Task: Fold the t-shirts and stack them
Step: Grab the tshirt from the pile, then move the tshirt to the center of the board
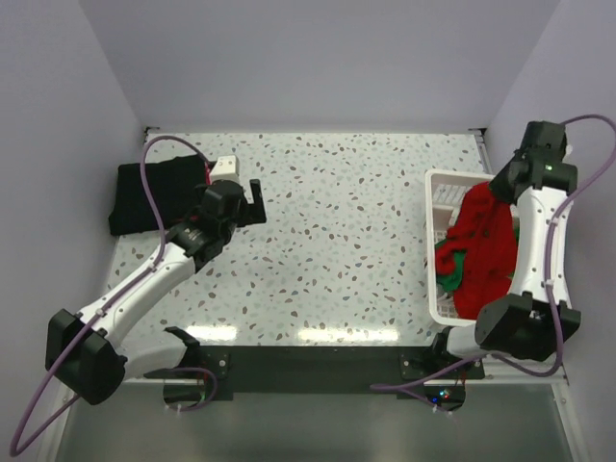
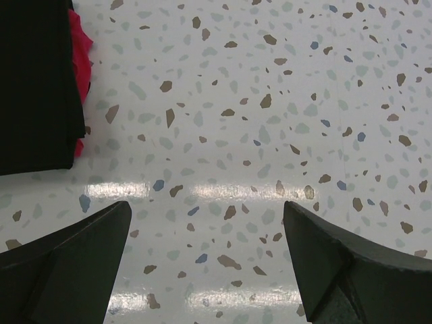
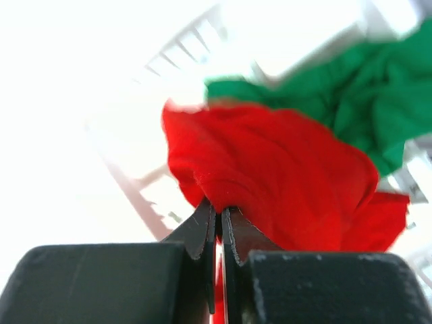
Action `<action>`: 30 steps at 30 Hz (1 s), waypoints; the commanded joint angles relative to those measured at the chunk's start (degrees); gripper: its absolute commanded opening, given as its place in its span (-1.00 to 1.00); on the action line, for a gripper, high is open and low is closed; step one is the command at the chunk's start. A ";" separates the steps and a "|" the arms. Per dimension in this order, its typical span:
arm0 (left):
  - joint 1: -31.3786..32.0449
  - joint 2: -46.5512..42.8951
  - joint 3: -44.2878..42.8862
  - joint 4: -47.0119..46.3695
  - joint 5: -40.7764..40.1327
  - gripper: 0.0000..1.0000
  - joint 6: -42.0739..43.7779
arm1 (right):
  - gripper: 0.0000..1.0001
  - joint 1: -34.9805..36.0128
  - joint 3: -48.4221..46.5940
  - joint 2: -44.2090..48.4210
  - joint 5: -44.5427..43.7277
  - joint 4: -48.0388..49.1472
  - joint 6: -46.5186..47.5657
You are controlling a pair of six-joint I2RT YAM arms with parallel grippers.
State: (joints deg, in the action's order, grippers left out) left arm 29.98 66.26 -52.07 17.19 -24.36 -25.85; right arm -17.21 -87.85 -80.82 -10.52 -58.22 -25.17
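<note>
Speckled white surface [image 1: 337, 241] between pale walls. Black t-shirt [image 1: 154, 197] folded flat at far left. Left jaws spread wide, gripping nothing, poised over bare surface just right of it. White slatted basket [image 1: 438, 192] at right edge. Right jaws pinched tight on a fold of red t-shirt [image 3: 270, 169], draped over basket. Green t-shirt [image 3: 358, 101] bunched beneath, inside basket.

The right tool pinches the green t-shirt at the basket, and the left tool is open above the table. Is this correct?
Not quite: the right wrist view shows the right tool pinching the red t-shirt, not the green t-shirt. The left tool is indeed open above the table.
</note>
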 commanded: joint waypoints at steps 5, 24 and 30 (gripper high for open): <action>-0.53 1.85 -4.00 -3.30 -1.22 1.00 2.11 | -1.00 -0.01 -19.80 11.99 8.40 12.14 -6.38; -0.62 0.98 -3.30 -4.36 -0.87 1.00 1.59 | -1.00 7.70 -50.50 -3.65 48.50 48.12 -31.81; -0.62 0.45 -4.79 -3.48 -1.39 1.00 1.41 | -1.00 29.93 -45.49 -6.63 41.48 38.89 -18.72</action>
State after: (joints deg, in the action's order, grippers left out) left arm 29.85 68.14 -53.80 15.94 -24.51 -24.47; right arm 5.45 -134.85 -87.18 32.86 -16.60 -50.74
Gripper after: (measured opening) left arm 0.997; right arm 0.022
